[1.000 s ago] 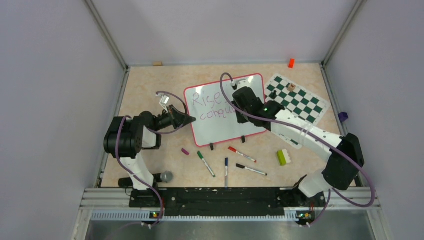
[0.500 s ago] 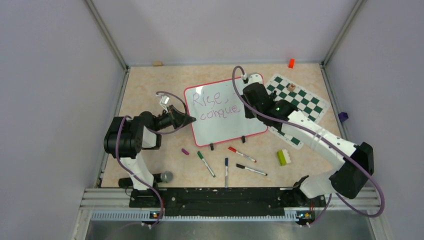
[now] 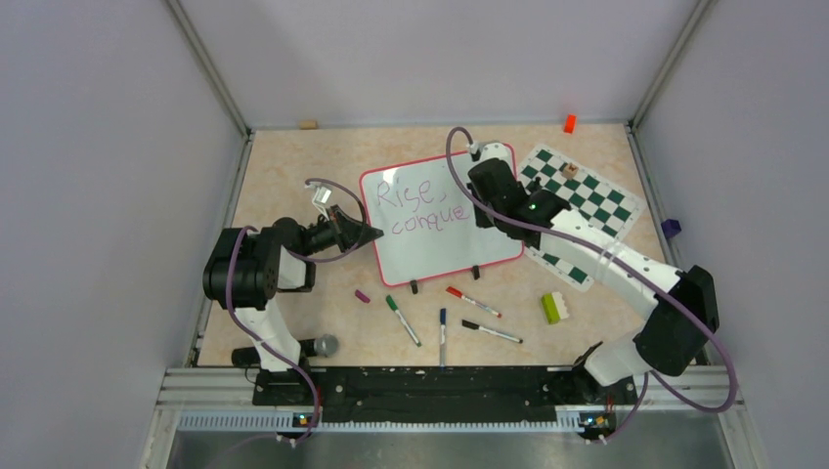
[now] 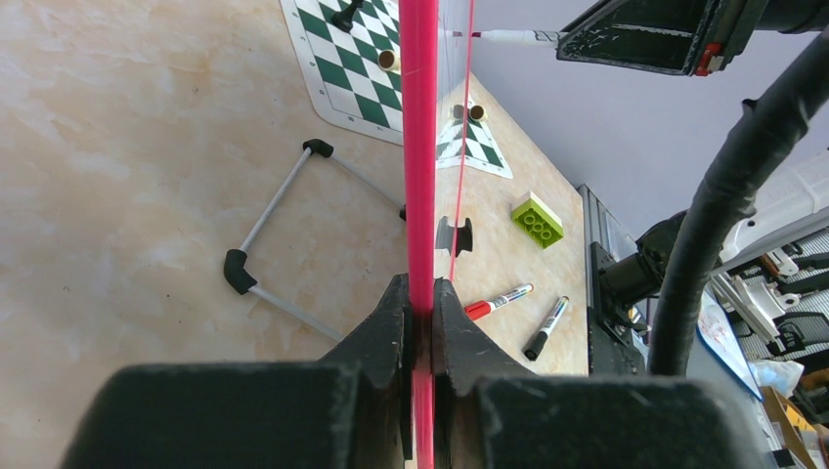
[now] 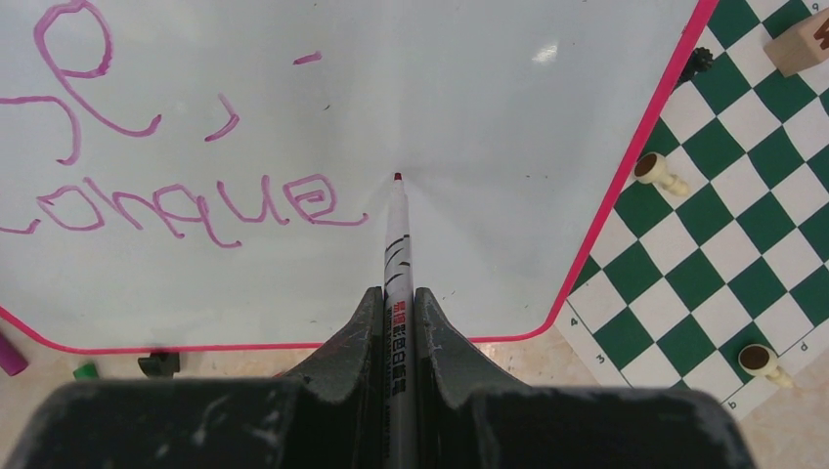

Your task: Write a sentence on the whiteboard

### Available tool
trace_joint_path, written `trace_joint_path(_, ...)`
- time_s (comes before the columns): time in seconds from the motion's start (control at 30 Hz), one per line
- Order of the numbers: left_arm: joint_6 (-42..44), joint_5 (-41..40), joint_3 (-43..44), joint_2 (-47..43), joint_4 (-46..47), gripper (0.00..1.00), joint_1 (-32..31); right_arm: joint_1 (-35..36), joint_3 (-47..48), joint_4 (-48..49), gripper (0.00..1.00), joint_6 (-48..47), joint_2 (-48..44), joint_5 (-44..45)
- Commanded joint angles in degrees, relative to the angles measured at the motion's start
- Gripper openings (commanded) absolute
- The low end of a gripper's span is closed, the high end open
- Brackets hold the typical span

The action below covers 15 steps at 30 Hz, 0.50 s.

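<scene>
The large white rectangular whiteboard [image 5: 489,147] with its red-pink rim looks smooth and glossy, catching a spot of glare. The beige marbled table [image 3: 293,176] looks matt. The green-and-white chequered chess mat [image 3: 606,205] looks thin and matt. The slim white marker [image 5: 396,254] has a smooth plastic barrel.

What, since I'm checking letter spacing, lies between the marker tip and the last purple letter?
Only bare whiteboard, in the right wrist view, separates marker and sentence.

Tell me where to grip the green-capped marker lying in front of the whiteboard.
Take the green-capped marker at mid-barrel from straight above, jaws across its width: it lies flat and slanted on the table, nothing touching it.
</scene>
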Motion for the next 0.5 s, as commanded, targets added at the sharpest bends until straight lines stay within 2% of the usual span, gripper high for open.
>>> trace_joint_path(0.0,1.91,1.72,0.55,0.13,5.37,0.00,-0.67,-1.10,2.60,2.74,0.00,-0.59,0.63,1.64)
trace_joint_path(0.47,2.01,1.75,0.51,0.05,5.37,0.00,-0.71,-1.22,-6.21,3.17,0.00,1.86,-2.91,-1.21)
